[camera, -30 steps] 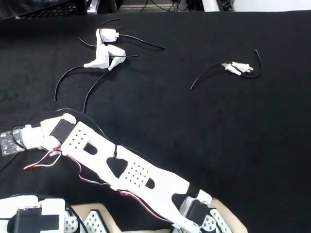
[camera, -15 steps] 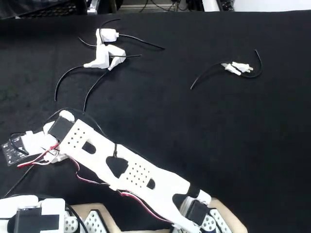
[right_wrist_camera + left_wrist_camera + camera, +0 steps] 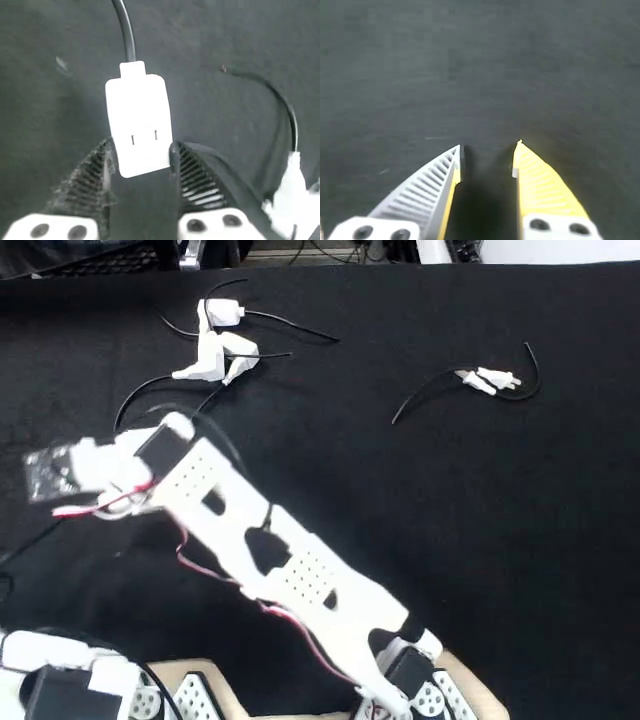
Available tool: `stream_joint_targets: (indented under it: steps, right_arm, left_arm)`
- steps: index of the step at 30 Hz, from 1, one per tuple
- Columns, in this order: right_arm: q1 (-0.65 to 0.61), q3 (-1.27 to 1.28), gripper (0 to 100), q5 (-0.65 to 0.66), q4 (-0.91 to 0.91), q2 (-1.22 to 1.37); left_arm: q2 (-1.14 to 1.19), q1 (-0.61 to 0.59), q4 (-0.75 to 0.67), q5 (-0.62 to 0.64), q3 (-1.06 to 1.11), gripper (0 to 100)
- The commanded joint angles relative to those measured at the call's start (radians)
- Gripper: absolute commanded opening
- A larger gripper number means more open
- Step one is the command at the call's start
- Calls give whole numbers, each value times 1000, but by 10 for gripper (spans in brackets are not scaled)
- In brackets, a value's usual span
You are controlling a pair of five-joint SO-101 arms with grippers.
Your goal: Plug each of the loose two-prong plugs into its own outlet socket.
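Two grippers noted. The right gripper (image 3: 140,146) is clenched on a white outlet socket (image 3: 139,115), slots facing the wrist camera, cord (image 3: 125,30) trailing away. The left gripper (image 3: 487,146) is released, holding nothing, over black cloth (image 3: 480,60). A white connector cluster (image 3: 215,350) lies far across the table. Two loose plugs lie well apart from that cluster, to its right. An arm (image 3: 250,540) is stretched along the cluster's near side.

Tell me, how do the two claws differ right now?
The left claw is open and empty; the right claw is shut on a white outlet socket with a black cord. The left claw has a yellow finger; the right claw's fingers are dark. Both have ridged fingers over black cloth.
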Motion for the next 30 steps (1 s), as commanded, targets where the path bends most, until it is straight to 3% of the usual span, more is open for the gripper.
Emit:
stream_joint_targets:
  steps: [1, 4, 10, 14, 19, 24, 30]
  right_arm:
    - [71, -45, 12, -29, 40, -79]
    - [130, -47, 12, -54, 66, -79]
    - [219, -47, 12, -141, 69, -79]
    - [227, -61, 12, -166, 71, -81]
    - [230, -133, 12, -219, 75, -81]
    - [239, -153, 12, -241, 78, -81]
    - [233, -68, 12, -315, 80, -208]
  left_arm:
    - [-17, 226, -2, 8, -15, 173]
    - [-18, 404, 5, 51, -61, 173]
    - [-40, 615, 28, 178, -186, 113]
    - [-152, 860, 146, 212, -231, 53]
    - [-295, 1127, 160, 249, -223, 47]
    - [-316, 1196, 75, 258, -171, 48]
    - [-316, 1194, -272, 255, 21, 48]
